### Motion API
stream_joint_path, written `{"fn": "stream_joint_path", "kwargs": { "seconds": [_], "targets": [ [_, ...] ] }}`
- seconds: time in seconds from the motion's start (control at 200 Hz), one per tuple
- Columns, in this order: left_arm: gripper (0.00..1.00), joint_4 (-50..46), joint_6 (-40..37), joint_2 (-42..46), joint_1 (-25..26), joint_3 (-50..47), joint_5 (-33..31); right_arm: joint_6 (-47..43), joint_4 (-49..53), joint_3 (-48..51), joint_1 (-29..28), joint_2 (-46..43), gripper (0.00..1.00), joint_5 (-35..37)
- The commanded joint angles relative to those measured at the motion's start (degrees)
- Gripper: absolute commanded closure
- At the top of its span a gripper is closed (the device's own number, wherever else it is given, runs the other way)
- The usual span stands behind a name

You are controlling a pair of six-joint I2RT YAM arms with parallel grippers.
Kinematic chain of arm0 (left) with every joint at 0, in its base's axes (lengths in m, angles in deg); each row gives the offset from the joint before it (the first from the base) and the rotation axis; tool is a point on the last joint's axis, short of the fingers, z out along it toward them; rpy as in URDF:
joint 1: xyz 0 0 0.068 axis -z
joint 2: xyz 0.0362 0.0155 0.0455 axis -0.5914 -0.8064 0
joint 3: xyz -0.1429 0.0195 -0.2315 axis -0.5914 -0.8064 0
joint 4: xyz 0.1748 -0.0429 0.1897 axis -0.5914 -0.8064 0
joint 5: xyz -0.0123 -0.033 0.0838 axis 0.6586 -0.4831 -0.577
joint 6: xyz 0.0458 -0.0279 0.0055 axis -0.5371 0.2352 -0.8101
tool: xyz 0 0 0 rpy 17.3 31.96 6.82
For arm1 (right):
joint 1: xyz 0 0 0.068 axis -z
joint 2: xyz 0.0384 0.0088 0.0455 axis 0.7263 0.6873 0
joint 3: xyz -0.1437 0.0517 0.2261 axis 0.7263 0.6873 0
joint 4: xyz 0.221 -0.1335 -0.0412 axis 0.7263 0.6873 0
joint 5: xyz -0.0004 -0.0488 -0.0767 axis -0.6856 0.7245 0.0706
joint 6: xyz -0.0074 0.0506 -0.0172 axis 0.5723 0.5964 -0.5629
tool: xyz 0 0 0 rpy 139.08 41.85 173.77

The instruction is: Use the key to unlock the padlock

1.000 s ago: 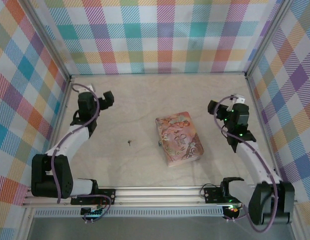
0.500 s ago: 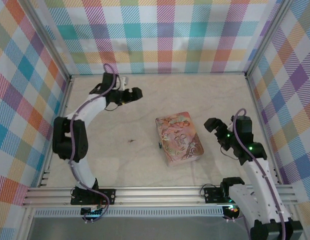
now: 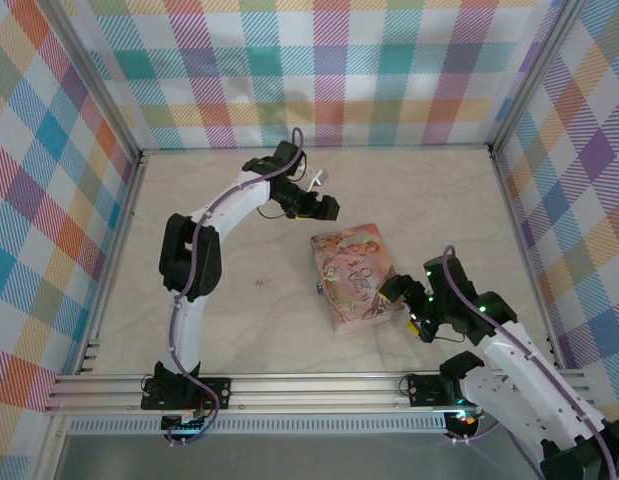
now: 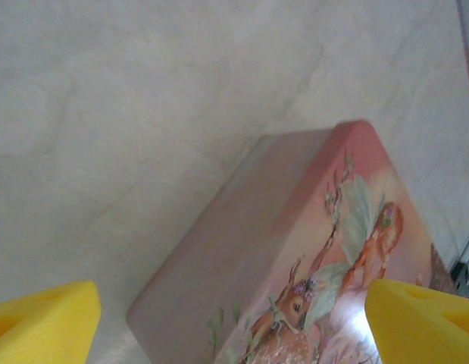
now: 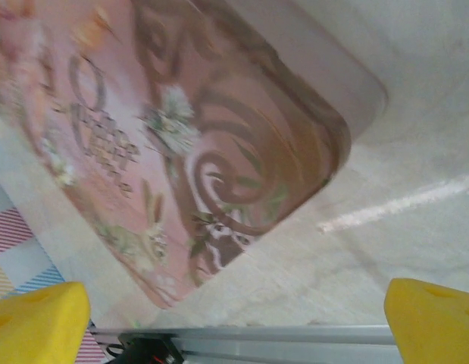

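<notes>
Left gripper (image 3: pixel 324 208): jaws apart with nothing between them. It hovers over the far short edge of the tin (image 3: pixel 356 277).
Left fingers (image 4: pixel 42 318): yellow pads sit at both lower corners of the wrist view. The tin's far corner and its deer picture lie below them.
Right gripper (image 3: pixel 401 305): jaws wide apart and empty, just beside the tin's near right corner.
Right fingers (image 5: pixel 435 318): yellow pads are spread wide over the tin's rounded corner and the bare table (image 3: pixel 459 200).
Padlock (image 3: pixel 319 289): a small dark item on the table, touching the tin's left long side about midway along it.
Key (image 3: pixel 259 284): a tiny dark piece on the table left of the tin, well apart from it and roughly level with the padlock.
Key long axis: too small to tell.
Tin long axis: runs far to near, with the near end swung slightly right.
Bearing from left gripper: the key lies nearer the arm bases and to the left. The padlock lies nearer the arm bases, along the tin's left side.
Nearer arm (judged): the left one, because the tin stands between the right gripper and both items.
Step (judged): approach. Neither item is gripped yet.
</notes>
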Motion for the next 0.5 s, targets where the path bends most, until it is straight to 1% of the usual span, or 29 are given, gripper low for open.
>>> {"fn": "stream_joint_path", "kwargs": {
  "seconds": [0.0, 0.095, 0.245, 0.365, 0.495],
  "targets": [
    [0.10, -7.3, -3.9, -2.5, 1.2, 3.7, 1.5, 6.3, -5.1, 2.2, -3.5, 2.1, 0.02, 1.1],
    [0.11, -9.0, -4.7, -4.3, 2.1, 5.5, 1.8, 7.3, -8.6, 3.0, -5.4, 4.4, 0.01, 1.9],
    [0.14, -9.6, -5.5, -5.2, 3.4, 5.4, 3.2, 8.5, -14.1, 4.3, -5.8, 6.9, 0.02, 2.2],
    [0.18, -8.8, -5.4, -4.5, 3.6, 3.6, 4.6, 7.5, -15.7, 3.3, -5.8, 8.5, 0.03, 4.7],
    [0.20, -6.9, -5.2, -2.2, 3.6, 0.2, 4.8, 5.5, -17.3, 1.0, -5.4, 12.1, 0.04, 6.5]
  ]
}}
